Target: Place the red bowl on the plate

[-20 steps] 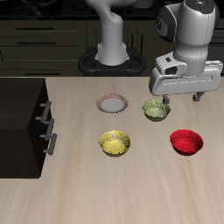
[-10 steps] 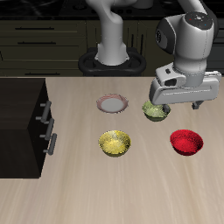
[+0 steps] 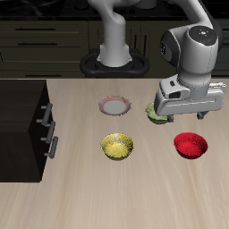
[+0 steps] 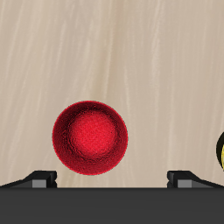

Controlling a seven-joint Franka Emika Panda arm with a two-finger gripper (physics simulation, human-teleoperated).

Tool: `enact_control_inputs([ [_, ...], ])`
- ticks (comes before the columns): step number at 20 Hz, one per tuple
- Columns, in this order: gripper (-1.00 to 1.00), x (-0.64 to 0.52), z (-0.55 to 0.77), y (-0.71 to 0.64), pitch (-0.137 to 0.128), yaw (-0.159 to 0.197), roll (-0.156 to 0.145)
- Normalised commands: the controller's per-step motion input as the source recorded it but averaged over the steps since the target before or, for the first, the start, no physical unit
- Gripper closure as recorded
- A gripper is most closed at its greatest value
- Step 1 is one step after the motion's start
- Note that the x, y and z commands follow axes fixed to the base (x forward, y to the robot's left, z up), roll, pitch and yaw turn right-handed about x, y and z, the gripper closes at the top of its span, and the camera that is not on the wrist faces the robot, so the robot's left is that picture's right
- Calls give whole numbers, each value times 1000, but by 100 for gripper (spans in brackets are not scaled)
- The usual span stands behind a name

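The red bowl (image 3: 190, 145) stands on the wooden table nearer the front edge, glossy and empty; the wrist view shows the red bowl (image 4: 90, 138) from straight above. My gripper (image 3: 183, 117) hangs open above the table just behind it, with nothing between the fingers (image 4: 41, 178). The plate (image 3: 114, 106), pink-rimmed with a pale centre, lies farther back, apart from the bowl and the gripper.
A green bowl (image 3: 156, 114) sits partly hidden behind my gripper. A yellow bowl (image 3: 117, 146) stands in front of the plate, and its edge (image 4: 220, 147) shows in the wrist view. A black drawer cabinet (image 3: 22, 116) occupies one side of the table.
My gripper has come down and moved toward the table's front edge, closer to the red bowl. The bowls and the plate have not moved.
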Motion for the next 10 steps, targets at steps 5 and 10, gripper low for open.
enact_control_inputs([
  [5,-100,-21,-178,44,13,15,2],
  [10,-100,-10,-120,-2,11,-14,-2],
])
